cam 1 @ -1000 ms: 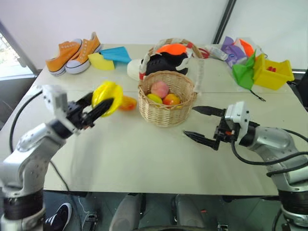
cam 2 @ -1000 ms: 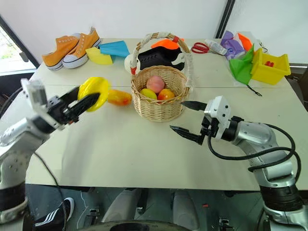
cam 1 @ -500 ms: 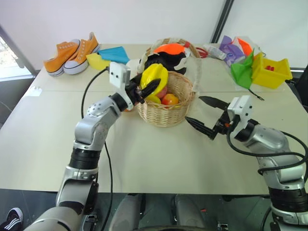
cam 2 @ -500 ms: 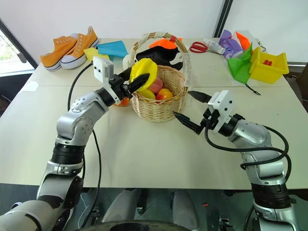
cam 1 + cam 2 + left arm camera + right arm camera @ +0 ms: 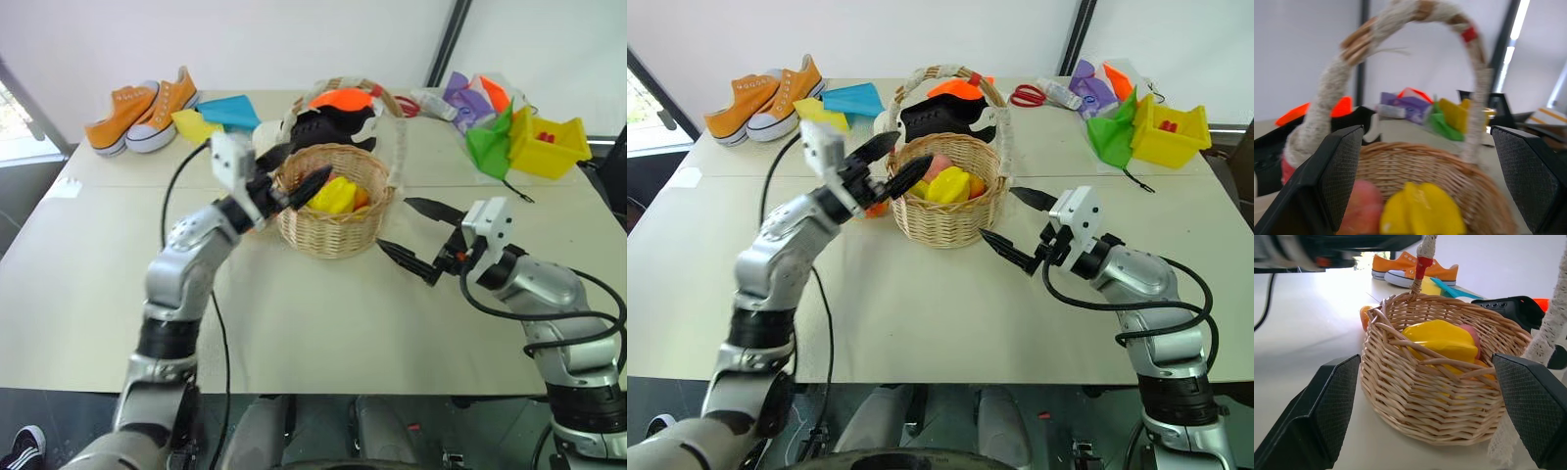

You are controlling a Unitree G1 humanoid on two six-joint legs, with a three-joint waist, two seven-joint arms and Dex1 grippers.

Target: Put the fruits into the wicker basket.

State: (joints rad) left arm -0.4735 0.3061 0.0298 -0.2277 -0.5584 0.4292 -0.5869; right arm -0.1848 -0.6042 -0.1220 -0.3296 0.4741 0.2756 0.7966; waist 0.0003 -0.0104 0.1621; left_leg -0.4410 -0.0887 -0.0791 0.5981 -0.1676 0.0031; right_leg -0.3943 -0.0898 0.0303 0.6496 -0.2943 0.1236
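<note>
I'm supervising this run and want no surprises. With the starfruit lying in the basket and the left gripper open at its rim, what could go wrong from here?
1. The open left gripper sits by the round tan wicker basket rim and white-wrapped arched handle; pulling away may snag and tip it.
2. The glossy yellow ridged starfruit lies atop other fruit and might roll.
3. The orange mango behind the left arm could get knocked.

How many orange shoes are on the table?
2. Both orange shoes sit side by side at the table's far left corner, behind the robot's left arm. More could be hidden behind the wicker basket.
</note>
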